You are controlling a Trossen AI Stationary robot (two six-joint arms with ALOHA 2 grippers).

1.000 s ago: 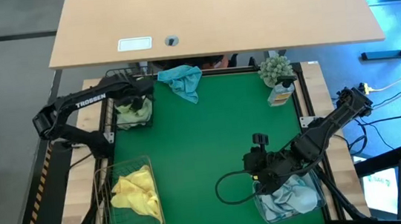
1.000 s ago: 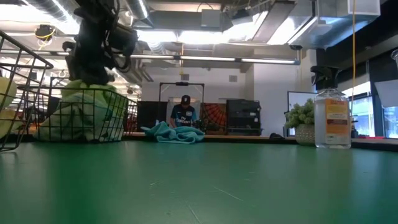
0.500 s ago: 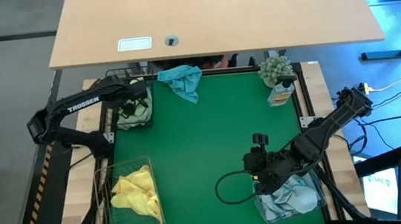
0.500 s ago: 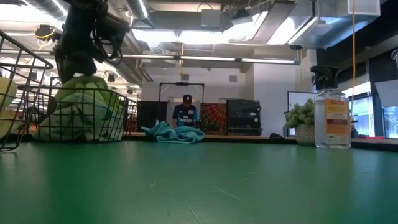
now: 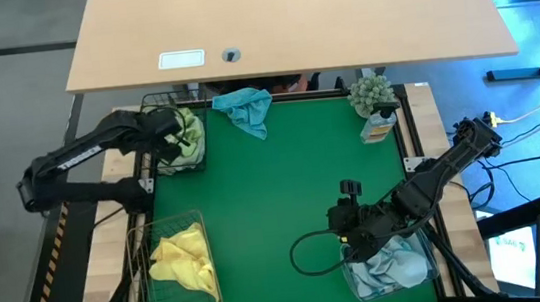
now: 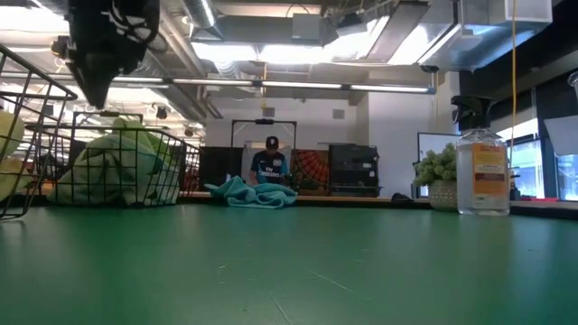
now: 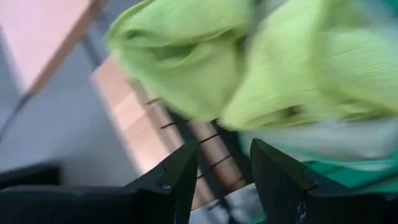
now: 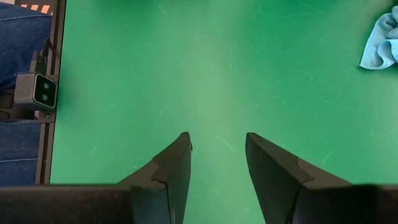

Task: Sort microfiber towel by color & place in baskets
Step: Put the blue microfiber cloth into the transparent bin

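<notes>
Left tool [image 7: 224, 171] open over green towels [image 5: 186, 138] in black basket [image 5: 177, 163], right tool [image 8: 217, 168] open, probably empty, teal towel [image 5: 245, 107] beyond

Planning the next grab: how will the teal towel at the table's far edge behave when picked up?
The teal towel lies crumpled in soft folds, so it will likely hang limp and drape. It looks thin, so probably light. A pinch on one fold may lift only part, with the rest trailing across the mat.

A black wire basket [image 5: 176, 141] heaped with green towels [image 5: 185, 145] sits at the mat's far left corner, a tan wire basket [image 5: 174, 272] with a yellow towel [image 5: 183, 258] at the near left, a clear tub [image 5: 391, 267] of pale blue towels [image 5: 388, 264] at the near right, and a crumpled teal towel [image 5: 245, 108] lies loose by the far edge.
</notes>
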